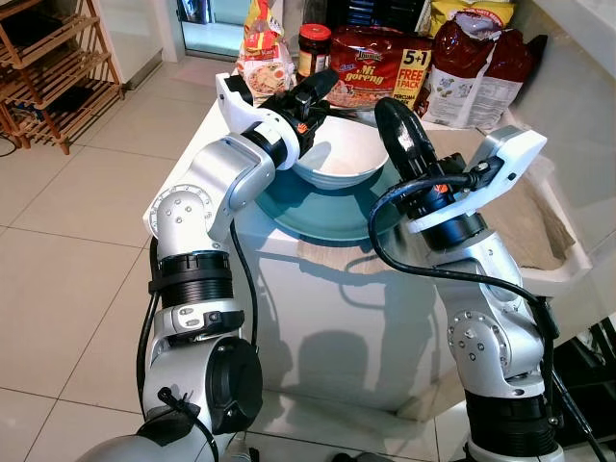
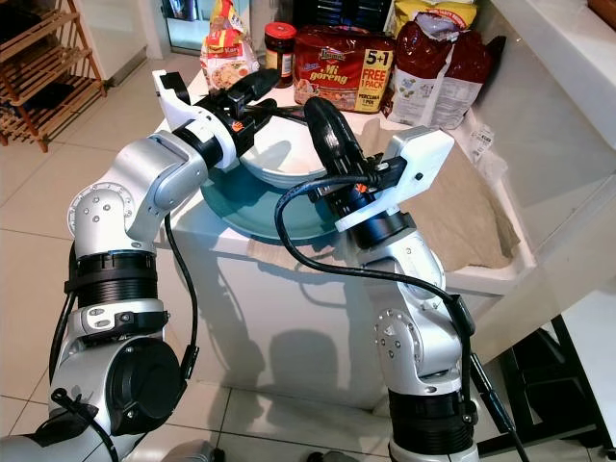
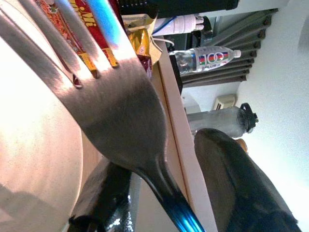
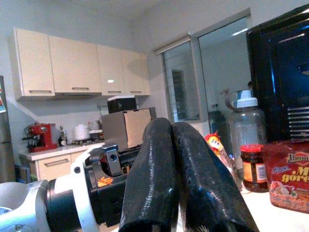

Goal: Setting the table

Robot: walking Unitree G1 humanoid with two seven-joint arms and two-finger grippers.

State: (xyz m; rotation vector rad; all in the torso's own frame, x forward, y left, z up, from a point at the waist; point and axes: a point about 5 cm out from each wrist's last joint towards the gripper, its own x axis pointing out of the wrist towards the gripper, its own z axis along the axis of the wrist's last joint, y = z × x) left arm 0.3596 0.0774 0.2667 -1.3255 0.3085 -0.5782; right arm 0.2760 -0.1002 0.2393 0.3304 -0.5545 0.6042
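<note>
Left claw (image 1: 318, 91) is open around a fork (image 3: 116, 121) over the white bowl (image 1: 342, 154) on the teal plate (image 1: 318, 214); right claw (image 1: 399, 130), fingers pressed together on the fork's handle, hovers beside the bowl on the bench (image 1: 332, 318).

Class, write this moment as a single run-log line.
task: setting table | left gripper: open around fork, over white bowl | right gripper: shut, raised beside bowl | bowl on teal plate

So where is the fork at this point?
The fork is held in the right gripper, poised over the far left rim of the white bowl, which sits on the teal plate on the counter.
</note>
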